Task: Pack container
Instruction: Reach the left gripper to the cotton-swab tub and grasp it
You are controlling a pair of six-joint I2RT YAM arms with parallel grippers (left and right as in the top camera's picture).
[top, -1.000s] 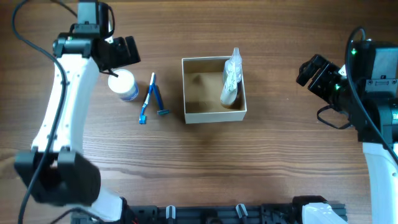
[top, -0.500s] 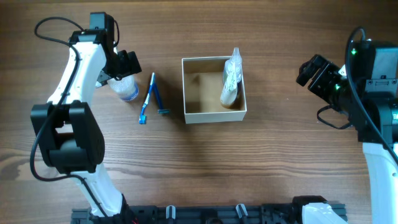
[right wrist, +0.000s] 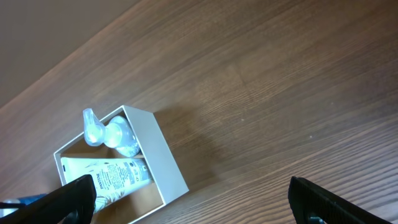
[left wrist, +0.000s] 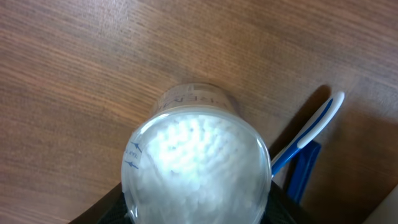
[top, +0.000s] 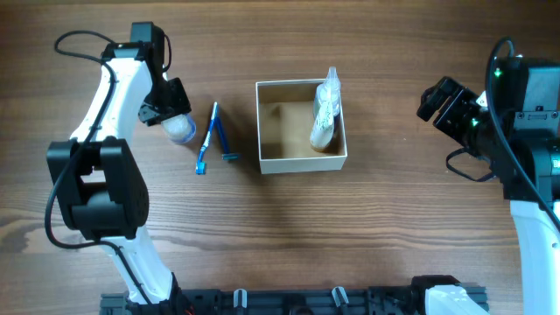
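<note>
The container [top: 302,163] is a square white-walled box with a brown inside, at the table's middle; it also shows in the right wrist view [right wrist: 169,167]. A white tube [top: 325,118] lies in its right side [right wrist: 106,177]. A small round white-lidded jar [top: 181,130] stands left of it and fills the left wrist view [left wrist: 196,165]. My left gripper [top: 166,105] has a finger against each side of the jar [left wrist: 196,214]. My right gripper [top: 435,98] is open and empty, far right of the box [right wrist: 193,199].
A blue toothbrush [top: 210,138] and a blue razor [top: 226,145] lie between the jar and the box. The toothbrush [left wrist: 311,127] lies just right of the jar in the left wrist view. The rest is bare wooden table [top: 289,236].
My left gripper has moved down from beside the jar to over it, and its fingers now hug the jar. The right arm has not moved.
</note>
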